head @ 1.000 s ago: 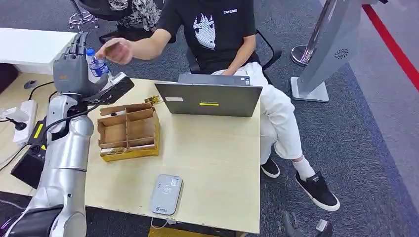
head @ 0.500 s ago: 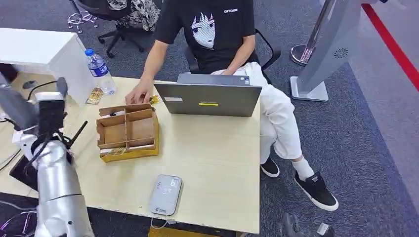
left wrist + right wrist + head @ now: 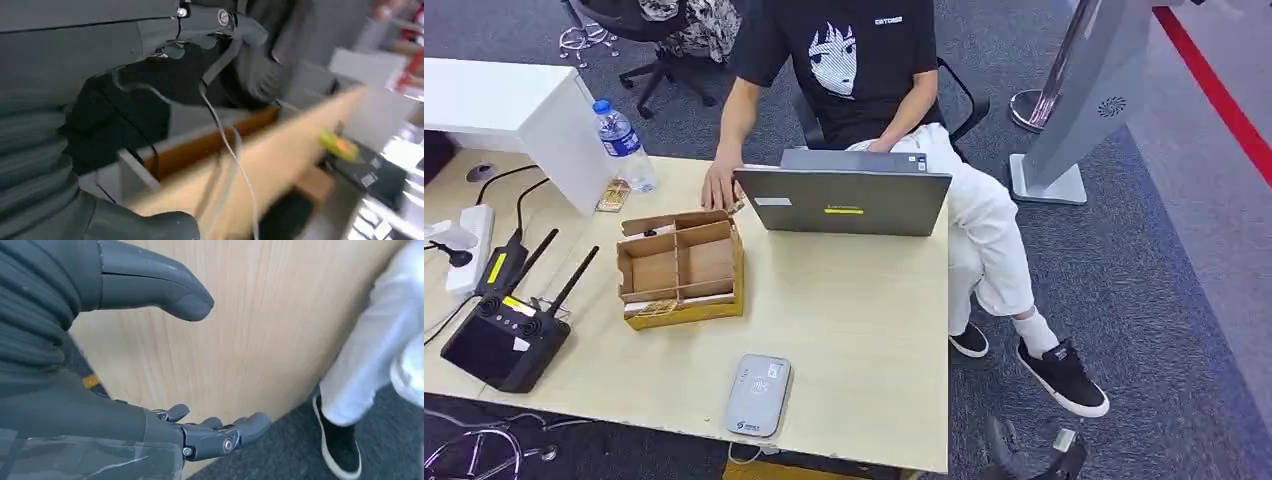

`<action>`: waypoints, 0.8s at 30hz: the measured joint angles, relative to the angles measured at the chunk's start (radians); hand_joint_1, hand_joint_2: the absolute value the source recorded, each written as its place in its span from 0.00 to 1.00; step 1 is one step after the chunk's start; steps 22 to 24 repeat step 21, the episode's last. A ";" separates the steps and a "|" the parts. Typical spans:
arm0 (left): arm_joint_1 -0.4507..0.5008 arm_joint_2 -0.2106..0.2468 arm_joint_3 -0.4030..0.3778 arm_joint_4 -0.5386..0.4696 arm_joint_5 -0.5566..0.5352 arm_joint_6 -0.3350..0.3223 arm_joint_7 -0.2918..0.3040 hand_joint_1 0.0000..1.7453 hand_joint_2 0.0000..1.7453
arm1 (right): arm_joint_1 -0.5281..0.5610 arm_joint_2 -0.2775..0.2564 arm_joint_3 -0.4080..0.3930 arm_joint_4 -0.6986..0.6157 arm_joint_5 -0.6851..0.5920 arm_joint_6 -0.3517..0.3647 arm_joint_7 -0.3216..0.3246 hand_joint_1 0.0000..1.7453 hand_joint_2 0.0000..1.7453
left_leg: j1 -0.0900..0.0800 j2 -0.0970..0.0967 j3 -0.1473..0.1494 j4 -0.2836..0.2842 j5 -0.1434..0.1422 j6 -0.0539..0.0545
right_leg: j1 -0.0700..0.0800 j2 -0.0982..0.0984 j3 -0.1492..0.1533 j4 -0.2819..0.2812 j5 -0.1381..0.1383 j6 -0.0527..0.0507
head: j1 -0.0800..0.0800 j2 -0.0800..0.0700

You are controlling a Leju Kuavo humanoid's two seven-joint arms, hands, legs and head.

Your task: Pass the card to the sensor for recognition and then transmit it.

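Cards in the cardboard box (image 3: 682, 266) look thin, stiff and slick; pinch one by its edge. Right hand (image 3: 150, 365) spread, empty; left hand's (image 3: 60, 150) fingers I cannot tell.

The table (image 3: 854, 300) is pale wood. On it sit a brown cardboard box (image 3: 682, 268), a grey laptop (image 3: 842, 200), a light grey sensor (image 3: 759, 394) and a black controller (image 3: 502, 338). The person (image 3: 854, 70) wears a black printed shirt and white trousers.
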 joint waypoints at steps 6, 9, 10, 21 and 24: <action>0.067 0.038 0.072 0.228 0.074 0.021 0.111 1.00 1.00 | -0.026 0.005 0.016 0.006 0.013 0.013 0.005 1.00 1.00 | -0.001 -0.003 -0.001 0.000 0.000 0.002 | -0.001 -0.005 0.002 -0.001 0.000 0.000 | 0.002 0.000; 0.097 0.034 0.082 0.299 0.081 0.026 0.178 1.00 1.00 | -0.036 0.005 0.030 0.010 0.025 0.016 0.014 1.00 1.00 | -0.001 -0.004 -0.001 0.000 0.000 0.002 | -0.001 -0.005 0.002 -0.001 0.000 0.000 | 0.002 0.000; 0.105 0.031 0.082 0.313 0.079 0.027 0.190 1.00 1.00 | -0.039 0.006 0.033 0.011 0.025 0.017 0.017 1.00 1.00 | -0.001 -0.004 -0.001 0.001 0.000 0.002 | -0.001 -0.005 0.002 -0.001 0.000 0.000 | 0.003 0.000; 0.139 0.009 0.082 0.388 0.051 0.029 0.251 1.00 1.00 | -0.056 0.007 0.055 0.019 0.026 0.024 0.022 0.00 1.00 | 0.000 -0.004 -0.001 0.001 0.000 0.002 | 0.000 -0.005 0.002 -0.001 0.000 0.000 | 0.002 0.000; 0.139 0.009 0.082 0.388 0.051 0.029 0.251 1.00 1.00 | -0.056 0.007 0.055 0.019 0.026 0.024 0.022 0.00 1.00 | 0.000 -0.004 -0.001 0.001 0.000 0.002 | 0.000 -0.005 0.002 -0.001 0.000 0.000 | 0.002 0.000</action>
